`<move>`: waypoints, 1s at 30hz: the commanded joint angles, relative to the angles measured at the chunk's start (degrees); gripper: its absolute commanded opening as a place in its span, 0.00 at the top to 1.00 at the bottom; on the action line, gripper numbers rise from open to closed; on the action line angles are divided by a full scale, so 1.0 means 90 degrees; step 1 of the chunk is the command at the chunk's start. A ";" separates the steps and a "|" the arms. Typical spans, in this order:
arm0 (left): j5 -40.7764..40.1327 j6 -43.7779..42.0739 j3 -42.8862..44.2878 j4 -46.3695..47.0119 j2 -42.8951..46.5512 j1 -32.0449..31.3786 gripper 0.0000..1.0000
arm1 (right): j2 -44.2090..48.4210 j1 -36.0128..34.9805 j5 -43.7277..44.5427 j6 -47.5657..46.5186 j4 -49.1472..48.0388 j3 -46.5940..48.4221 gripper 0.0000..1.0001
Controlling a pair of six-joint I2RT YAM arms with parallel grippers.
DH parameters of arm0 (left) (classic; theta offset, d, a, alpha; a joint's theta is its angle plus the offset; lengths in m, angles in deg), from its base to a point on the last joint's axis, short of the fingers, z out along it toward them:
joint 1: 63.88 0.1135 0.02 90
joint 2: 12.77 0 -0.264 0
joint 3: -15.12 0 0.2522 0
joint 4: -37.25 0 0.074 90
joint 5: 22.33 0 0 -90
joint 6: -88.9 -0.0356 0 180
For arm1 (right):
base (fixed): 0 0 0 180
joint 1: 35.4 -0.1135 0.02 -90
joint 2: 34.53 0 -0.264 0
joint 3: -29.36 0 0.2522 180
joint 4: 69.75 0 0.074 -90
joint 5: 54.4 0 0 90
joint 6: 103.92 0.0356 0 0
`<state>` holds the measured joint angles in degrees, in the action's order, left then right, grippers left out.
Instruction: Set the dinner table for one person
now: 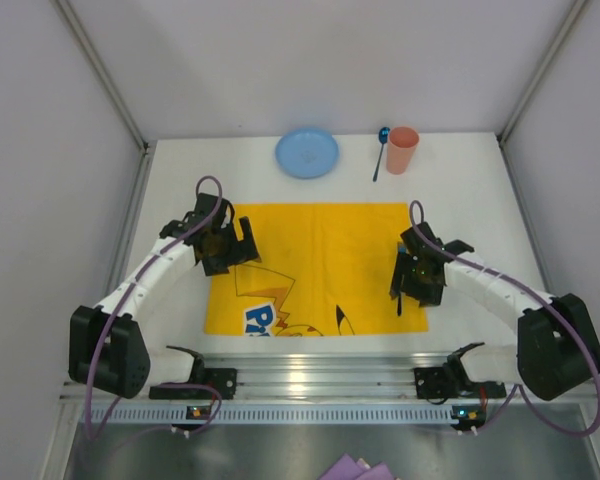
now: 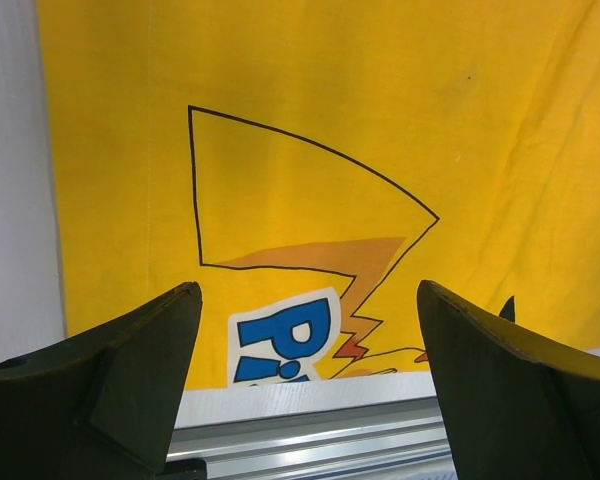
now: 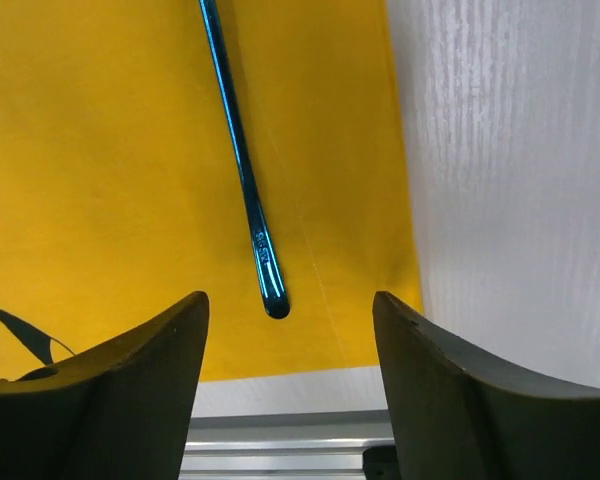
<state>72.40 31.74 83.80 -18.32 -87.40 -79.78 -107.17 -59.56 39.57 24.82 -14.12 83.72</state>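
Observation:
The white dinner table [image 1: 470, 200] holds a yellow cartoon placemat [image 1: 320, 250] at its middle. A blue plate [image 1: 306, 153], a blue spoon [image 1: 381, 150] and a pink cup [image 1: 402, 150] stand at the far edge. A shiny blue utensil handle [image 3: 242, 170] lies on the placemat [image 3: 110, 150] near its right edge; its head is out of view. My right gripper [image 3: 290, 310] is open and empty above the handle's near end. My left gripper [image 2: 308, 300] is open and empty above the placemat's [image 2: 380, 100] left part.
An aluminium rail [image 1: 310, 372] runs along the near edge, by both arm bases. Grey walls close in the table on the left, right and back. Bare white table shows beside the placemat in the wrist views [image 3: 520, 180].

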 commanded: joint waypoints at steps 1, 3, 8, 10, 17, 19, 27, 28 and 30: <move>0.0050 0.0033 -0.0028 0.0289 0.0070 0.0028 0.06 | -0.0122 -0.0011 0.0399 -0.0095 0.0629 0.0546 0.29; 0.0012 0.0052 -0.0037 0.0279 0.0050 0.0028 0.06 | -0.0112 -0.0011 0.0506 -0.0203 0.0768 0.1034 0.28; -0.0105 0.0081 0.0041 0.0241 0.0001 0.0028 0.06 | -0.0803 -0.0010 0.0555 -0.0942 0.0612 0.3089 0.27; -0.0154 0.0091 0.0157 0.0182 -0.0057 0.0028 0.06 | -0.1630 -0.0001 0.0604 -0.1208 0.0612 0.3864 0.27; -0.0447 0.0121 0.0810 -0.0247 -0.0243 0.0028 0.06 | -0.4602 0.0379 0.0712 -0.1873 0.0933 0.8097 0.28; -0.0583 0.0121 0.1055 -0.0453 -0.0311 0.0028 0.06 | -0.5410 0.0545 0.0673 -0.1776 0.1157 0.9010 0.28; -0.1160 0.0052 0.1759 -0.0960 -0.0672 0.0068 0.06 | -0.6460 0.1639 0.0429 -0.1219 0.1091 1.0890 0.28; -0.1199 0.0033 0.1885 -0.0990 -0.0711 0.0077 0.06 | -0.6537 0.1698 0.0399 -0.1199 0.1061 1.0899 0.29; -0.1248 0.0013 0.1993 -0.1039 -0.0857 0.0107 0.06 | -0.6616 0.1854 0.0389 -0.1218 0.1042 1.0899 0.29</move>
<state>63.75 32.15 98.64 -25.11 -93.63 -79.47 -165.90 -44.57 43.87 12.69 -5.18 178.69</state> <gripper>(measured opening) 0.941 0.714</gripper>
